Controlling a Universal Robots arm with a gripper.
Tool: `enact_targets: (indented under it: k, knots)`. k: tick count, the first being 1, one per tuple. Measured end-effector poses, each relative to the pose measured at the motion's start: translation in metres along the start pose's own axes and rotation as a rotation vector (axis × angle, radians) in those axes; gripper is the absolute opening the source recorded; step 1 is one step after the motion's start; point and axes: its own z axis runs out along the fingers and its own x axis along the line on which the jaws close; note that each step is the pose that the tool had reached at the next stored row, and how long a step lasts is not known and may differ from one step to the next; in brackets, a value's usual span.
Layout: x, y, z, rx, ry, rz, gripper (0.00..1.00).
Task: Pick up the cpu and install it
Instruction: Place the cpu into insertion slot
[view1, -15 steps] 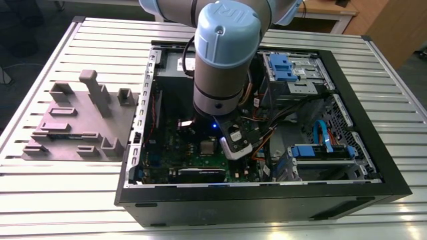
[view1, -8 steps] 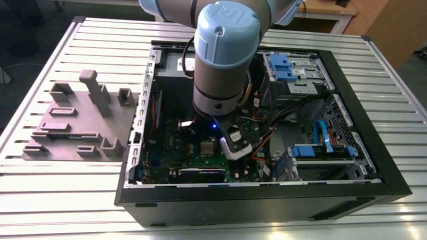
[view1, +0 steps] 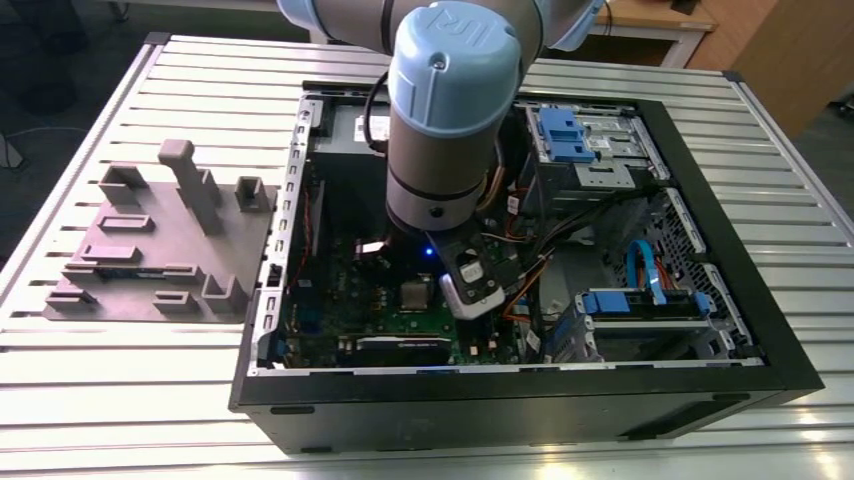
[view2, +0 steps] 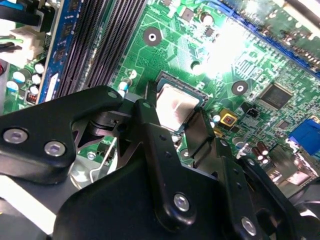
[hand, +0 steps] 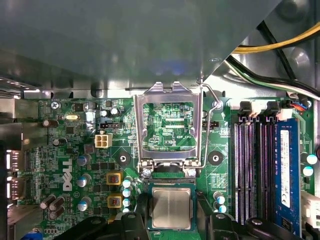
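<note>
Cpu (hand: 171, 208) (view2: 175, 107) lies flat in its socket on the green board (hand: 130, 150), silvery top up, inside the open computer case (view1: 507, 410). My fingers (view2: 152, 130) are set narrow, one against each of two opposite edges of the chip, gripping it. Just beside the socket, the metal socket frame (hand: 167, 125) stands swung open. Black memory slots (hand: 250, 170) run near the socket. The case lies on the slatted counter (view1: 134, 400). To the exterior view's left of the case sits a grey block (view1: 160, 250), well apart from my arm (view1: 447, 110).
</note>
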Motion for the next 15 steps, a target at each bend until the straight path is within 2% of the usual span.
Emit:
enact_targets:
  k: [5, 15]
  knots:
    - [0.0001, -0.0002, -0.0008, -0.0001, 0.0012, -0.018, 0.47]
    - [-0.0002, -0.0026, 0.0009, 0.0003, 0.0013, -0.011, 0.47]
